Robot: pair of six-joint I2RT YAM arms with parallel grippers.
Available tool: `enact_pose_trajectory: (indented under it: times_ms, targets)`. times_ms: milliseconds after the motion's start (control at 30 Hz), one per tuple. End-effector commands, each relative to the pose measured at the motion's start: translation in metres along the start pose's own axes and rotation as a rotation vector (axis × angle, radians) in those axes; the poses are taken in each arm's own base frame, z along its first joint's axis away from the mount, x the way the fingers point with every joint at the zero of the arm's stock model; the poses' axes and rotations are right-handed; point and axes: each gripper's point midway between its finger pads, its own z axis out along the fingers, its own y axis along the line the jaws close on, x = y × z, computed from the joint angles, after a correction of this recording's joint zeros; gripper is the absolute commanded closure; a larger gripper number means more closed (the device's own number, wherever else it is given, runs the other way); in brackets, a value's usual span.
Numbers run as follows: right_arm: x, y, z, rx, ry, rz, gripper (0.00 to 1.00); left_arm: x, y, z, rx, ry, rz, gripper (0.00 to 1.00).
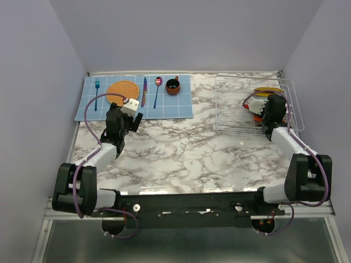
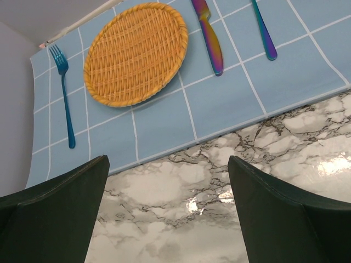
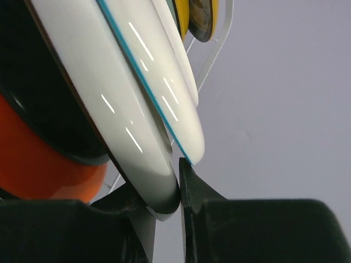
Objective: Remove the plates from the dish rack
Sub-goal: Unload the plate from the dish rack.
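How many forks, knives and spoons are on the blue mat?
3: the fork left of the woven disc, the knife right of it, the spoon right of the knife. None looks hidden.

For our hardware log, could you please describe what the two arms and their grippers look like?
The left arm and right arm have white links, black joints and looping purple cables. The left gripper and right gripper have matte black wedge-shaped fingers.
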Motion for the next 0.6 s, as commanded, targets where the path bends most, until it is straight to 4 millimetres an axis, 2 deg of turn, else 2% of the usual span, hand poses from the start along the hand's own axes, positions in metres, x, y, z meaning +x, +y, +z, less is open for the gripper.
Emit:
enact_pose_trajectory:
  times_ms: [0,33,300,567]
  targets:
    - [0.004,0.036,0.0,-0.115,0.008,0.085,0.96,0.007,0.003,-0.001,-0.017,0.013,-0.002,0.01]
    - [0.005,0.036,-0.002,-0.113,0.011,0.088,0.99,0.007,0.003,-0.002,-0.019,0.012,-0.002,0.01]
    - [0.013,0.038,-0.019,-0.134,0.017,0.103,0.99,0.007,0.004,-0.002,-0.021,0.012,-0.002,0.01]
    - [0.022,0.029,-0.042,-0.085,0.01,0.114,0.99,0.006,0.002,0.0,-0.012,0.012,-0.011,0.01]
